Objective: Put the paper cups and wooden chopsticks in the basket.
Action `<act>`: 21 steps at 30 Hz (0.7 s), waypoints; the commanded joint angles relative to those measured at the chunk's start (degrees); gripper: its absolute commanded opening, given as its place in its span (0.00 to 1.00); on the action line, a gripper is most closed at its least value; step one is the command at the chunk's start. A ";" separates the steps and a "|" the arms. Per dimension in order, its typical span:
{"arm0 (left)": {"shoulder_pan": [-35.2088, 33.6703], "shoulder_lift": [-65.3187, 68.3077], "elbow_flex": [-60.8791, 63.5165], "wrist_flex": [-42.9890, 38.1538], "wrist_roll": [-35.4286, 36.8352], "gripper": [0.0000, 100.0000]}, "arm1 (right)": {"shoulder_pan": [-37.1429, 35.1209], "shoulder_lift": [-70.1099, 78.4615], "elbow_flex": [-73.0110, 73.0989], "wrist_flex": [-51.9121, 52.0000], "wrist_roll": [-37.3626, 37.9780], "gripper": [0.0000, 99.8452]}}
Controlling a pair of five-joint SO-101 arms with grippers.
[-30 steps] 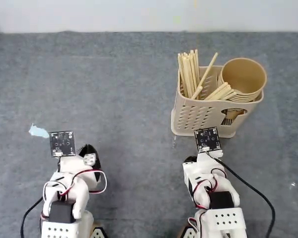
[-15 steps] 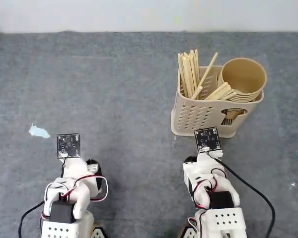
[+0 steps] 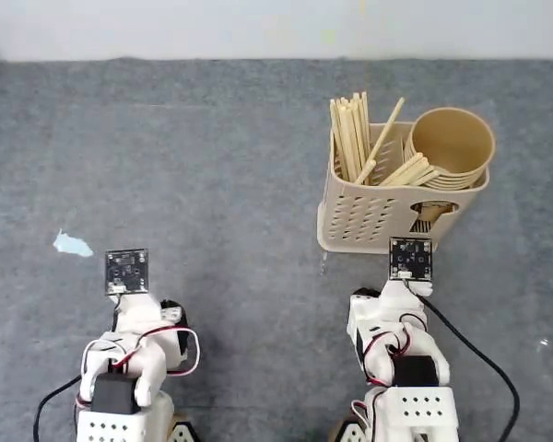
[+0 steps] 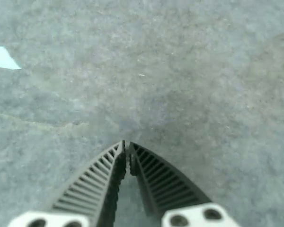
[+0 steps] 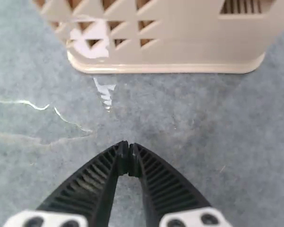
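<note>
**High view.** The basket [image 3: 369, 216] stands upright on the grey tabletop [image 3: 212, 147], directly ahead of my right arm [image 3: 396, 354]. The paper cups [image 3: 453, 140] sit nested in one stack at the basket's right end, mouths up. The wooden chopsticks [image 3: 350, 138] stand bundled at its left end, with their tips above the rim. Several of them lean across toward the stack of cups. My left arm [image 3: 129, 354] is folded back over its base, well apart from the basket. A blue scrap [image 3: 72, 244] lies on the tabletop ahead of this arm and to its left.

**Left wrist view.** My left hand [image 4: 127, 147] points down at the tabletop. Its two ribbed fingers are pressed together, tips meeting, with a thin seam between them. The hand holds nothing. I cannot tell whether the tips touch the tabletop. The blue scrap lies farther out, apart from the hand.

**Right wrist view.** My right hand [image 5: 128, 149] is likewise pressed together tip to tip and holds nothing. It sits near the foot of the basket without touching it. The basket wall facing the hand has triangular cut-outs. A small shiny scrap [image 5: 105, 94] lies on the tabletop between my fingertips and the basket's foot
</note>
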 commanded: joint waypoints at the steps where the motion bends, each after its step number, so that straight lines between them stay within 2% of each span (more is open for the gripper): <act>1: -2.55 -0.79 -0.40 0.35 -0.18 0.01 | 0.40 -0.75 0.79 -1.36 -0.70 0.01; 21: -2.99 -0.79 -0.40 0.35 -0.18 0.01 | 0.66 -0.57 0.79 -0.84 -0.44 0.01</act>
